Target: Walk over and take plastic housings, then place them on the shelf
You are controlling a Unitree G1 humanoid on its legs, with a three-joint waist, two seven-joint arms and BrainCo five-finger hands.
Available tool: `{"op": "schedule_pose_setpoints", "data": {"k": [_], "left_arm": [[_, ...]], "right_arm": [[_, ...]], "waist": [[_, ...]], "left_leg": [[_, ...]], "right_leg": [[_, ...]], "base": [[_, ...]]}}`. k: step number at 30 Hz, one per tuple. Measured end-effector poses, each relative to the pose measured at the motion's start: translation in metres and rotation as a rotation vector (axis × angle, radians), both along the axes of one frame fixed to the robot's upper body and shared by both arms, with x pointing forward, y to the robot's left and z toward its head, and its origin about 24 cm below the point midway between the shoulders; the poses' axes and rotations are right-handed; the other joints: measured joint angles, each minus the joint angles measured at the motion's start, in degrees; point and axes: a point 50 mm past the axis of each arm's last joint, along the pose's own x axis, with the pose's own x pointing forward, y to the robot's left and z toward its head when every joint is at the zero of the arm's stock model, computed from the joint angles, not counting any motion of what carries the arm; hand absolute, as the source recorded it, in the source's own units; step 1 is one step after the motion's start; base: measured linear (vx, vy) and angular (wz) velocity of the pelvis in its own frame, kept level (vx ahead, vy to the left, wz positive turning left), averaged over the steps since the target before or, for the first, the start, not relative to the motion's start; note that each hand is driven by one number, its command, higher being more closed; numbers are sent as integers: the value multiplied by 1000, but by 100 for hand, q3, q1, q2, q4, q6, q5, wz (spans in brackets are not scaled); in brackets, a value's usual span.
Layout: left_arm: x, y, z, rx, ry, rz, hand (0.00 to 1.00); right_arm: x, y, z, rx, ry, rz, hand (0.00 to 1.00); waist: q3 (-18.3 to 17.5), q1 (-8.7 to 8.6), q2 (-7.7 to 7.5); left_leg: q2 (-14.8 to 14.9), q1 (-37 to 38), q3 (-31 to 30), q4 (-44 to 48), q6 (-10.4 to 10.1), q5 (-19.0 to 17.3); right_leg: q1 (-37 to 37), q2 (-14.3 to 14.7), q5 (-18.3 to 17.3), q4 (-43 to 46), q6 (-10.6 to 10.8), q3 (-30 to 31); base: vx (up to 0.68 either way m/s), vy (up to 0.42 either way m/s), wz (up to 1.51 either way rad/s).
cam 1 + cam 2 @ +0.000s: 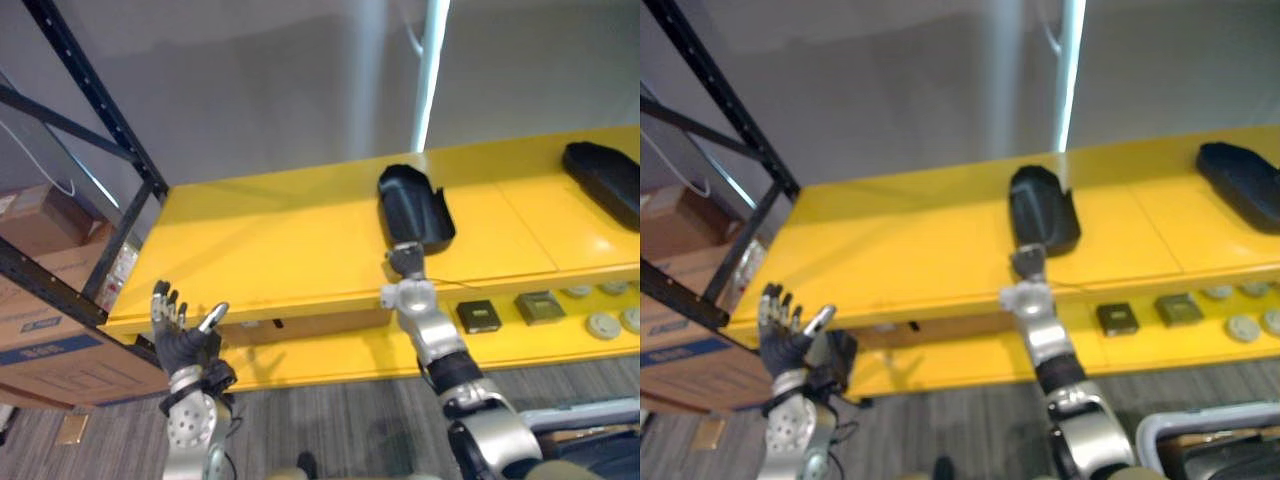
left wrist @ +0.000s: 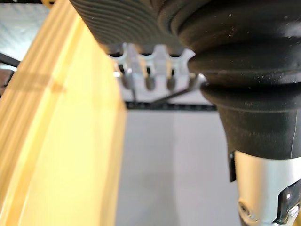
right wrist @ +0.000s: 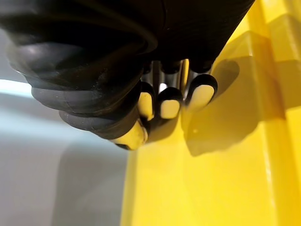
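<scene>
Two hands up: right hand (image 1: 405,258) at the housing (image 1: 415,205) on the shelf (image 1: 280,240).
Likely seating it off the edge; grip cannot be told. Left hand (image 1: 182,345) spread, empty, below.

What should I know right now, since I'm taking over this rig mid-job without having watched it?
The left hand is open and empty, raised in front of the left part of the flat yellow shelf board.
The right hand is at the near end of a black moulded plastic housing lying mid-shelf; I cannot tell if it grips it.
A second black plastic housing lies at the shelf's far right.
Done: one housing on the shelf. Left: probably finish placing the other, clear the right hand, then fetch any more.
</scene>
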Motion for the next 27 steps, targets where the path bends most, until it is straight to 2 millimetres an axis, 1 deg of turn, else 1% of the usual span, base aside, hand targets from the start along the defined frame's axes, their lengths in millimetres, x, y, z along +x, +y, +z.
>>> {"op": "schedule_pose_setpoints", "data": {"k": [10,15,19,22,27], "left_arm": [[-1,1,-2,-9,11,30,0],[1,-9,-7,-24,32,-13,0],[1,-9,-12,-26,50,-17,0],[2,-10,-11,-26,46,-21,0],[5,-14,-9,-29,38,-36,0]], "right_arm": [[9,-10,8,-24,8,-70,100],[16,-23,22,-48,-31,-101,100],[19,-27,30,-70,-57,-102,100],[22,-27,36,-86,-76,-104,100],[23,-32,40,-99,-85,-114,100]], "waist": [[2,17,34],[51,38,144],[45,69,153],[43,74,159],[40,101,168]], "left_leg": [[-7,2,-13,0,0,0],[-23,-32,-133,0,10,12],[23,-48,-131,1,0,18],[42,-113,-125,31,-16,28],[61,-97,-114,44,-20,30]], "right_leg": [[1,-8,-24,2,-30,-2],[-4,-19,-52,102,5,-32],[-51,-1,-85,178,-11,-29],[-141,6,-106,242,-25,-17],[-195,2,-189,392,-57,9]], "base": [[1,0,0],[-11,-8,9],[-1,-3,1],[6,-23,0],[2,-13,-1]]}}
